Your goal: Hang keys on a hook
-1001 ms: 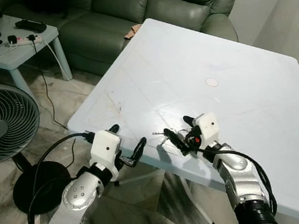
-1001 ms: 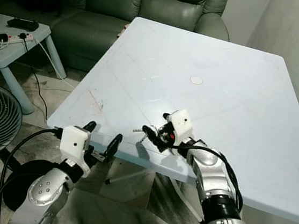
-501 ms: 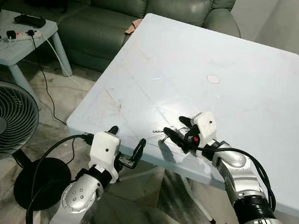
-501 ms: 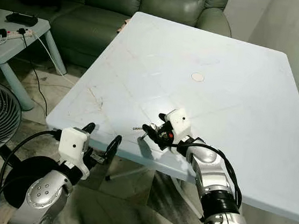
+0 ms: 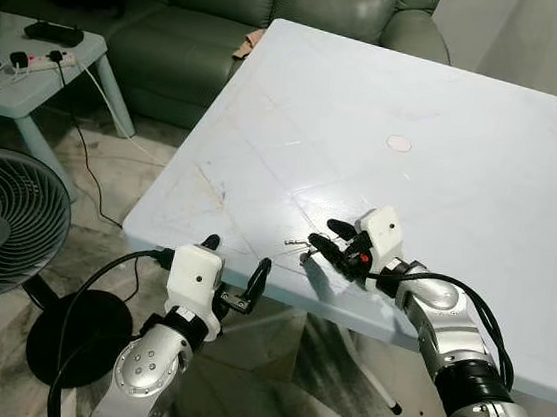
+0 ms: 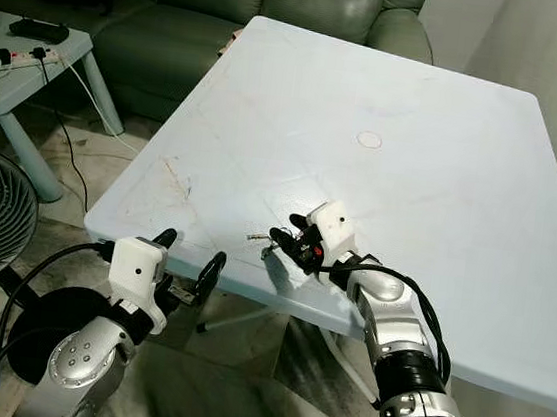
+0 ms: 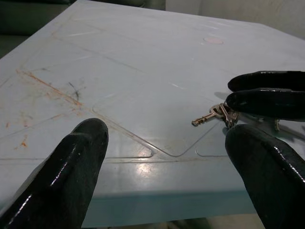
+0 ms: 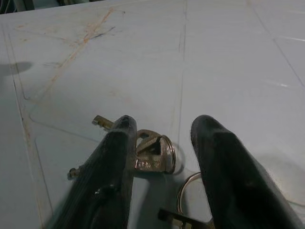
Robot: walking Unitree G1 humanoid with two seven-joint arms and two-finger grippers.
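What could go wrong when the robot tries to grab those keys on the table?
The keys lie flat on the table, so the right gripper, whose open fingers straddle them, might slide over the thin metal and pinch nothing.

They sit near the table's front edge, so a nudge could perhaps push them off onto the floor.

There are several keys on rings; it may catch just one key, leaving the bunch dangling loosely.

Silver arms, white wrist blocks, black cables, black jaws
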